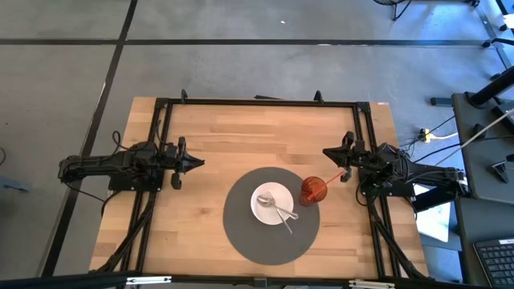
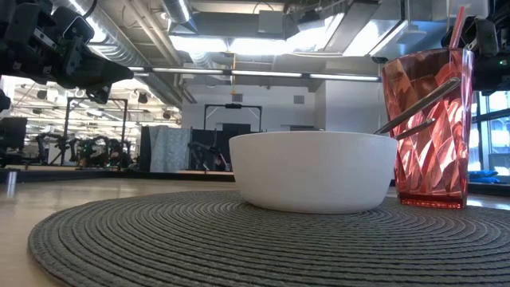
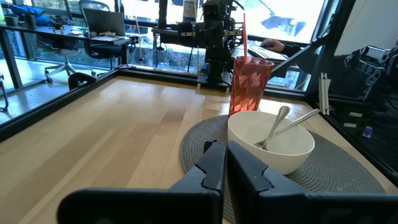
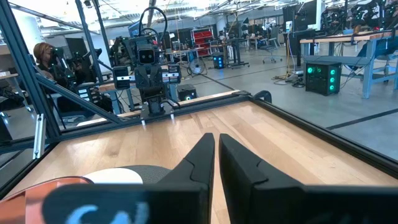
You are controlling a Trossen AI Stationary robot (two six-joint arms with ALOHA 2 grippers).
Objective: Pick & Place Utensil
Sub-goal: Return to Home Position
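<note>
A white bowl (image 1: 273,203) stands on a round grey placemat (image 1: 241,233) near the table's middle. Two metal utensils (image 1: 283,212) lie in the bowl, their handles leaning on its rim (image 3: 283,122). A red faceted cup (image 1: 313,191) with a red straw stands at the mat's right edge, next to the bowl. My left gripper (image 1: 195,163) hovers shut at the table's left, pointing level toward the bowl (image 3: 272,142). My right gripper (image 1: 328,152) hovers shut at the table's right, beyond the cup, with nothing between its fingers (image 4: 216,149).
A black metal frame (image 1: 257,102) runs around the table's edges. Bare wood lies between each gripper and the mat and across the far half of the table. In the right wrist view a person sits beyond the table (image 4: 45,56).
</note>
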